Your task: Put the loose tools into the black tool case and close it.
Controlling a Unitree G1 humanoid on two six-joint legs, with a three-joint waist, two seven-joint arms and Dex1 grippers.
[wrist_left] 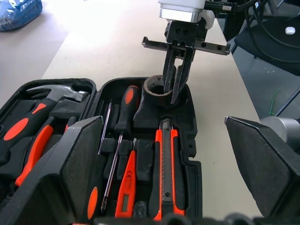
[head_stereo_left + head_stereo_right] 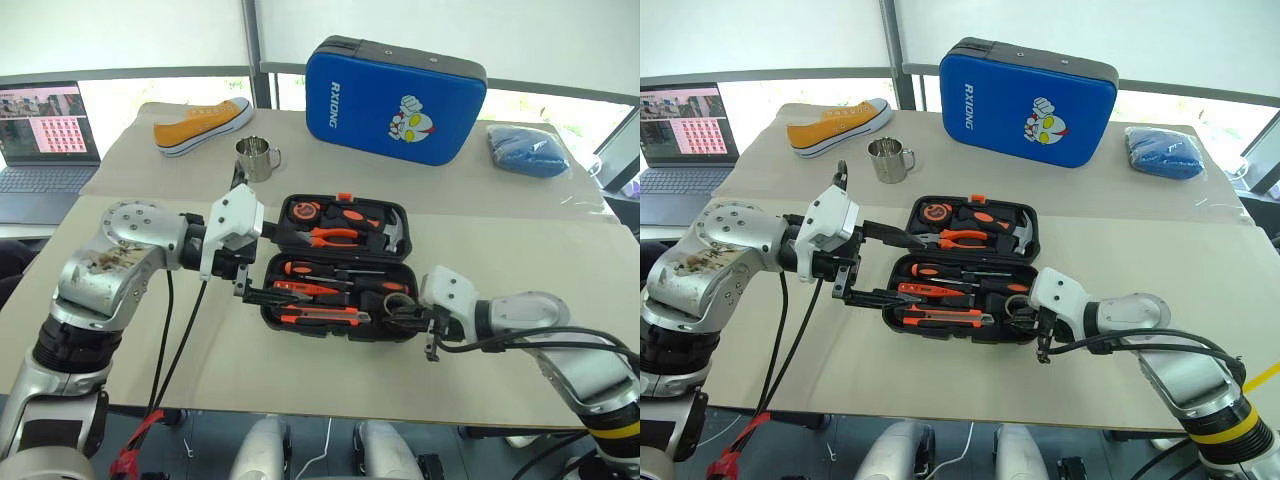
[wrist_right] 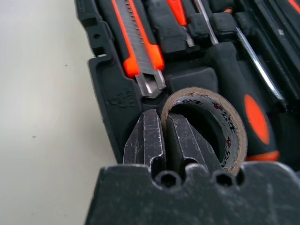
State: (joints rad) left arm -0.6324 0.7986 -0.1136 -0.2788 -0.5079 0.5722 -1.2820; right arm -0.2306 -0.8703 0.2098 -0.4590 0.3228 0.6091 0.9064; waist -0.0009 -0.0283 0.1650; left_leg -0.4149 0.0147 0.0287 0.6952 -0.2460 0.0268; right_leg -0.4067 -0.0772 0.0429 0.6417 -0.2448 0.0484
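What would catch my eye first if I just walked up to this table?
Probably the open black tool case mid-table, bright with orange-handled tools, and the two robot arms meeting over it. The right gripper is pinched shut on the wall of a tape roll at the case's right end, while the left gripper is open at its left edge. Behind stands a big blue case.

Both head cameras look forward and down from above the near edge of the cloth-covered table [image 2: 300,370], sharing the open black moulded-plastic tool case [image 2: 300,318]. The left wrist camera faces rightward, low over the case. The right wrist camera sits very close at its right end, probably aimed leftward.
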